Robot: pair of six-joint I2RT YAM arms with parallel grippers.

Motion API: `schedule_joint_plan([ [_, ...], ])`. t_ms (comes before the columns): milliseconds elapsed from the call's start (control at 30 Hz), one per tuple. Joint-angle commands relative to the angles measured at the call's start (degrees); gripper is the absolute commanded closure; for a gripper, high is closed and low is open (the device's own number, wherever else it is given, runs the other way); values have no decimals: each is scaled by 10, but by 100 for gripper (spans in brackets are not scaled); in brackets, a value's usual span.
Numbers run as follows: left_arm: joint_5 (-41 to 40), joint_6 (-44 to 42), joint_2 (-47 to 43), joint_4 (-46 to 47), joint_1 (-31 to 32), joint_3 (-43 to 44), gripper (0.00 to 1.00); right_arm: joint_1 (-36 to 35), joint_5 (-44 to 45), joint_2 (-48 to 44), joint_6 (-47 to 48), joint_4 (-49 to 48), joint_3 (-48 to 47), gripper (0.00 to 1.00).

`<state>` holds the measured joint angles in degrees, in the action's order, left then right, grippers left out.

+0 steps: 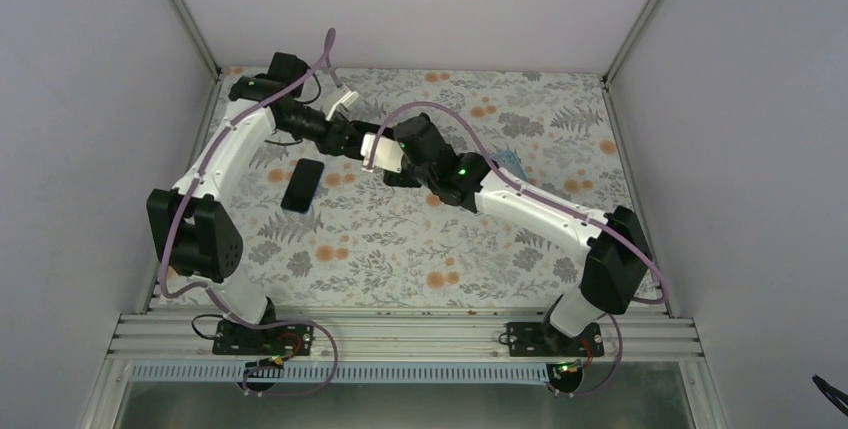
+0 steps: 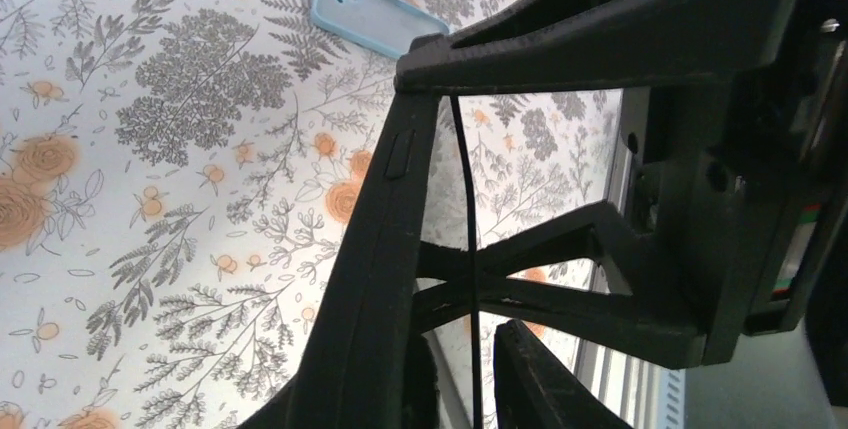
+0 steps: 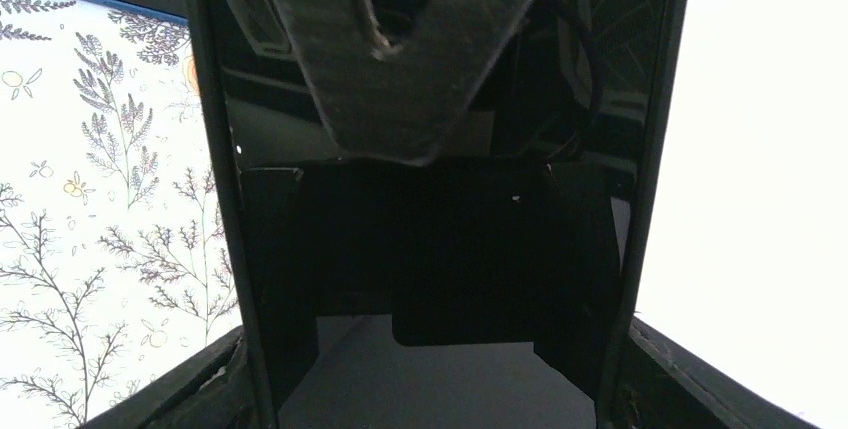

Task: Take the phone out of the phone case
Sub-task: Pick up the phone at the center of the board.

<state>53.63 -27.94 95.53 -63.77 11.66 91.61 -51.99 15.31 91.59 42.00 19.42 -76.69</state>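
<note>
right wrist view: the phone (image 3: 440, 249), held above the counter's (image 3: 90, 199) far middle, is clamped by its sides in the right fingers (image 3: 215, 384). the left fingers (image 3: 400, 69) straddle its end, grip unclear. next, likely handing the phone to the left fingers.

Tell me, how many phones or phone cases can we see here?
3. A dark phone lies flat on the table, left of centre; a black phone is held in the right gripper; a light blue case lies farther right, perhaps with a phone inside.
</note>
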Motion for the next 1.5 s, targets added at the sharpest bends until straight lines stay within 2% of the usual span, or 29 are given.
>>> schedule_joint_plan([
  [0,36,-25,6,-33,7,10,74,1,8,1,-4,-41,-27,29],
  [133,35,-28,9,-32,7,18,94,1,-5,-1,-7,-32,-28,27],
  [200,35,-31,10,-31,7,24,98,2,-18,-1,-5,-14,-32,23],
  [267,34,-39,7,-33,7,31,98,2,-44,0,-4,27,-42,3],
  [300,32,-46,6,-37,7,35,98,3,-62,0,-7,58,-51,1],
  [433,5,-99,-2,-79,8,64,98,17,-152,-10,-7,187,-75,0],
  [600,-62,-164,-42,-101,7,75,98,70,-285,-47,12,275,-86,0],
  [800,-101,-234,-98,-133,23,61,98,145,-383,-43,49,355,-117,0],
  [1033,-114,-249,-149,-139,58,34,98,158,-399,5,52,376,-151,0],
  [1467,-144,-215,-160,-107,74,9,98,161,-447,64,62,406,-206,0],
])
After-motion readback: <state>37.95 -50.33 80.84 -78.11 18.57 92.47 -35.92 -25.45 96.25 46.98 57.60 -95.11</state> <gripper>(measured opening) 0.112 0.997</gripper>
